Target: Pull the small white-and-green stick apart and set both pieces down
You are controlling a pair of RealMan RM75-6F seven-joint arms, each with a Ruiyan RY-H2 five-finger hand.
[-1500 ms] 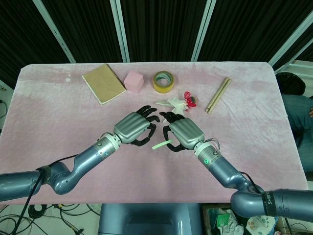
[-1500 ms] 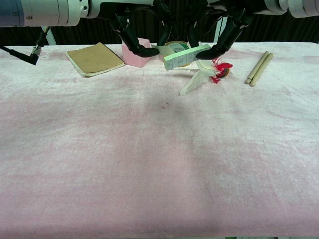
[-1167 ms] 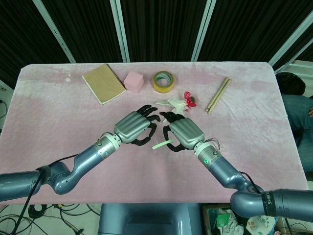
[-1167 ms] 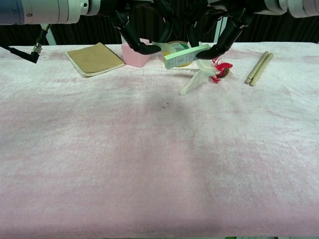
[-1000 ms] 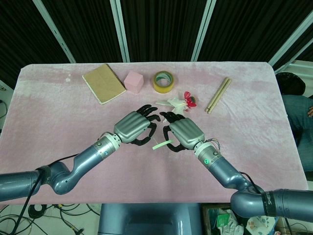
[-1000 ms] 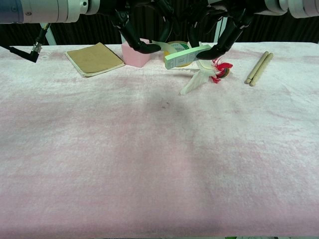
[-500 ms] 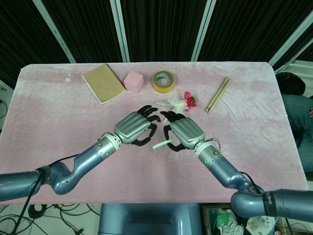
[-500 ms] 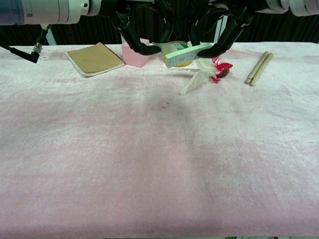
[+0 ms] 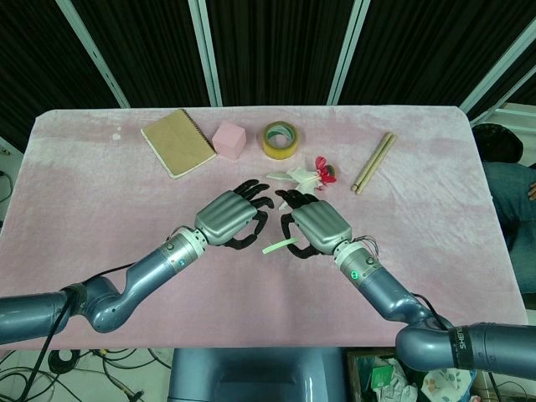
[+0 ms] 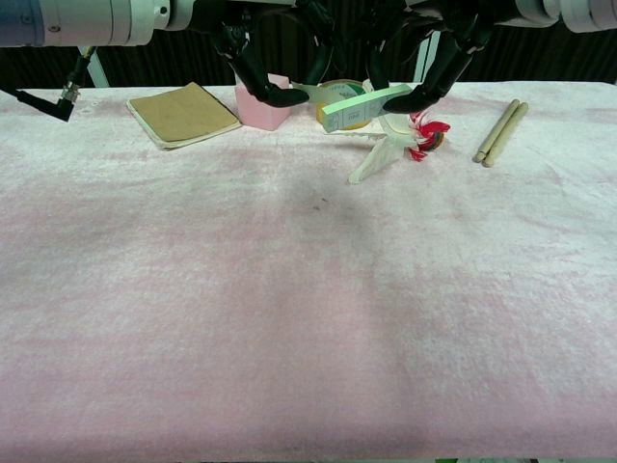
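With the right hand (image 9: pixel 314 228) clamped on the white-and-green stick (image 10: pixel 355 107), held above the tabletop's middle, the left hand (image 9: pixel 228 216), just off its free end, holds a separate pale-green piece; any further pull should go straight along the stick's length, not twist

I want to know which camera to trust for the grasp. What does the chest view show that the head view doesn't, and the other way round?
Only the chest view shows the underside of the grasp: the right hand pinching one end of the white-and-green stick, held above the cloth, with the left hand's fingers just off its free end. Only the head view shows both forearms and the backs of the hands. Both show the notebook, pink cube, tape roll, wooden rods and the red-and-white item.
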